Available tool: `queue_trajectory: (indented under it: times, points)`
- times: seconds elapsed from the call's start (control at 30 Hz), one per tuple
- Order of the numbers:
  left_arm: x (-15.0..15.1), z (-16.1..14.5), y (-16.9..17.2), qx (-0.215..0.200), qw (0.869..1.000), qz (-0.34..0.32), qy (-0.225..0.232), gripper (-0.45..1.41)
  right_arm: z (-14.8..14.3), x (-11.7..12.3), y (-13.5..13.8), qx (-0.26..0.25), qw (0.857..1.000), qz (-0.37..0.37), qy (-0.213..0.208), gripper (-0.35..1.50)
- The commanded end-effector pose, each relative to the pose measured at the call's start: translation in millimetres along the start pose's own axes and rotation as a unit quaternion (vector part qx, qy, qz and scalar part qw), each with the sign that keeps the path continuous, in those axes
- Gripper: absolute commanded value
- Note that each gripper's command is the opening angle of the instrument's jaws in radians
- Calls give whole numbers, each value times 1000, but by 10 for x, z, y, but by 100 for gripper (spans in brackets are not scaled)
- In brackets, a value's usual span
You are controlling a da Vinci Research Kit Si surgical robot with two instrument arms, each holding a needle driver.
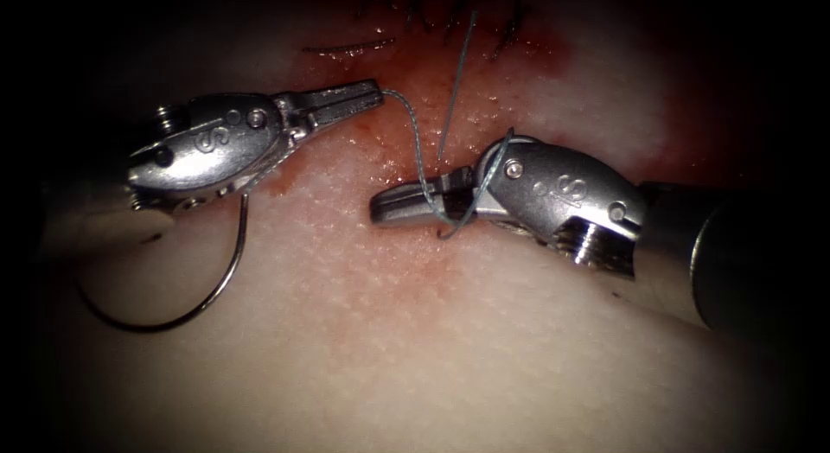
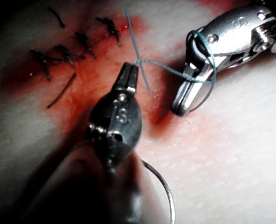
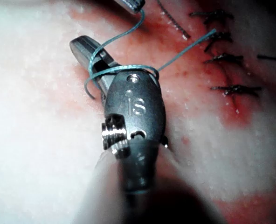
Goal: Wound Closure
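Endoscope view: pale, red-stained tissue; teal thread clamped by left tool, apparently looped round closed right tool; curved steel needle hanging below left tool.

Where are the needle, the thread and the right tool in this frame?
needle (image 1: 226, 284): endoscope view, on its free curve hanging over the tissue.
thread (image 1: 418, 142): endoscope view, on the strand between the tools.
right tool (image 1: 406, 204): endoscope view, on its thread-wrapped tip.

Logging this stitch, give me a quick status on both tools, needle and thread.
Left tool shut on thread. Right tool empty, jaws together, thread looped around it. Needle hangs below left tool, left of the cut.
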Motion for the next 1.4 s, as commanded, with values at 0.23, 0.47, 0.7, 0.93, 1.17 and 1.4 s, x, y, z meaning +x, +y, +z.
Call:
queue_trajectory:
  times: [0.23,0.47,0.7,0.93,1.17,1.4]
  points:
    - [-32,17,-2,-11,1000,2,-6,-45,16,-4,6,-2,997,14,74,-35]
    - [-48,18,13,-9,1000,-5,-6,-45,13,-3,21,-81,987,29,139,-35]
    - [-40,17,35,-5,1000,-9,-7,-45,9,-6,33,-192,972,74,115,67]
    - [-27,18,56,-5,1000,-9,-5,-45,-6,-10,37,-249,956,113,105,88]
    - [-15,32,68,-7,1000,-10,0,-45,-18,-15,34,-288,942,145,100,61]
    - [-10,44,64,-7,1000,-13,1,-45,-33,-20,32,-323,927,177,77,57]
